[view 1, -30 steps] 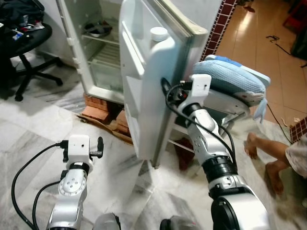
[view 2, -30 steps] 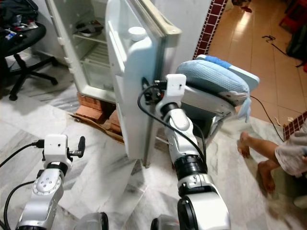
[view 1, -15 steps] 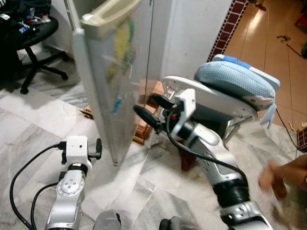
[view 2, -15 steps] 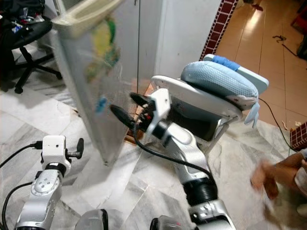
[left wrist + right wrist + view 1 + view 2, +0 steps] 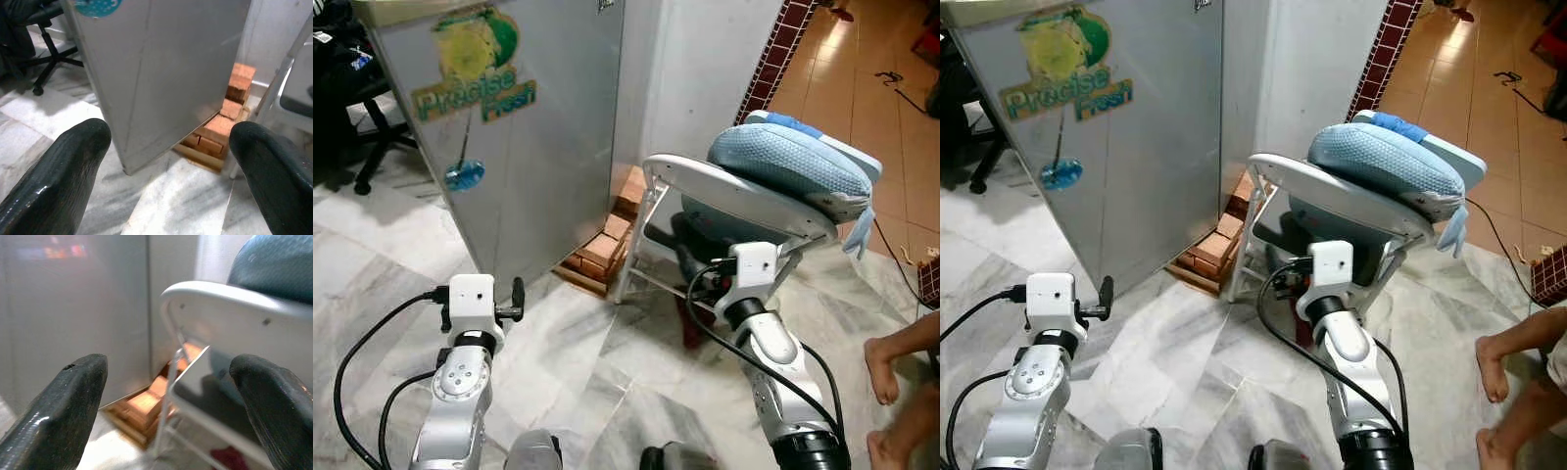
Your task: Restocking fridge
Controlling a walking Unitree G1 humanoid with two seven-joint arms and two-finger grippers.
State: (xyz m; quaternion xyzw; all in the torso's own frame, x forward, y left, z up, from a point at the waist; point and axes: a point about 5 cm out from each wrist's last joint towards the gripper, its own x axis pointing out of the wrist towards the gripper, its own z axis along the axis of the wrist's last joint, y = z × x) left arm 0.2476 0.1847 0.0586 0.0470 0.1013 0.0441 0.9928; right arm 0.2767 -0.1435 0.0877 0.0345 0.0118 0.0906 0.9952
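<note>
1. Silver-grey, the fridge door [image 5: 509, 147] now faces me still well ajar, its "Precise Fresh" sticker [image 5: 475, 93] turned towards me; the fridge stands on bricks [image 5: 602, 250] to my front left. My worry is that the door is still ajar and may swing back out if it never latches.
2. Both my claws are empty with fingers spread wide. My right gripper [image 5: 168, 396] is low, pointing under the white chair [image 5: 734, 191] with the blue cushion [image 5: 793, 162]. Moving forward from here, that arm could snag the chair's frame.
3. My left gripper [image 5: 166, 161] hangs low in front of the door's bottom corner, apart from it.
4. A person's feet [image 5: 891, 392] sit on the marble floor [image 5: 597, 362] near my right side; a careless swing that way could hit them.
5. One second ago the door stood open, shelves showing, my right arm raised against its edge. Half a second ago it was mid-swing. Now it has swung partway closed and my right arm has dropped away.
</note>
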